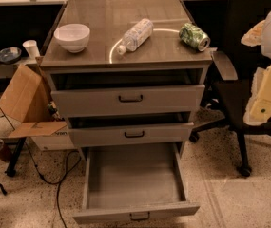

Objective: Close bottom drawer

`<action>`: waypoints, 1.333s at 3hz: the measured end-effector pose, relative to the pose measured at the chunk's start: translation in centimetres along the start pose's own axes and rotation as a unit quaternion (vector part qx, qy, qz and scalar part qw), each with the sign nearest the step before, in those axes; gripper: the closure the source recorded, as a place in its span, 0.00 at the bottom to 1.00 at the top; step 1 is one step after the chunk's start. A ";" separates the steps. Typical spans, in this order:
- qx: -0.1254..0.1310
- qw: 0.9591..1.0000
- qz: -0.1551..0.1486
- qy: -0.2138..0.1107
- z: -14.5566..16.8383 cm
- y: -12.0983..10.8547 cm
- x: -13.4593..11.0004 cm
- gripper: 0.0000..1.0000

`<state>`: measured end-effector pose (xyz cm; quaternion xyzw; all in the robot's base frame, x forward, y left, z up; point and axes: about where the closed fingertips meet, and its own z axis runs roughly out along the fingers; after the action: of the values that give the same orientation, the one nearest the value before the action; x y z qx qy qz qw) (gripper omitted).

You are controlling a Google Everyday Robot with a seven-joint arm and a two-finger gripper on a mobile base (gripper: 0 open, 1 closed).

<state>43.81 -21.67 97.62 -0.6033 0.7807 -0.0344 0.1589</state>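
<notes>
The bottom drawer (pixel 134 179) of the grey metal cabinet (pixel 125 56) is pulled far out toward me. It is a wide shallow grey tray and it is empty. Its front panel with the small dark bar handle (pixel 140 216) is at the lower edge of the camera view. The middle drawer (pixel 131 135) and the top drawer (pixel 128 99) stand slightly out. My gripper (pixel 269 87) shows as a pale white and yellowish shape at the right edge, well right of the cabinet and above the bottom drawer's level, touching nothing on the cabinet.
On the cabinet top are a white bowl (pixel 72 36), a plastic bottle (pixel 135 34) on its side and a green can (pixel 194 36) on its side. A black office chair (pixel 242 103) stands right. A cardboard box (pixel 25 101) and floor cables (pixel 54 175) are left.
</notes>
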 end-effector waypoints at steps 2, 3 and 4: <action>-0.007 0.999 0.003 -0.034 4.1 2.4 0.3 0.00; -0.035 0.995 0.027 -0.091 10.4 6.4 0.2 0.00; -0.071 0.986 0.056 -0.139 18.2 10.9 0.1 0.00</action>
<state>38.95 -16.35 77.68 -0.5673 0.7841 0.1147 0.2242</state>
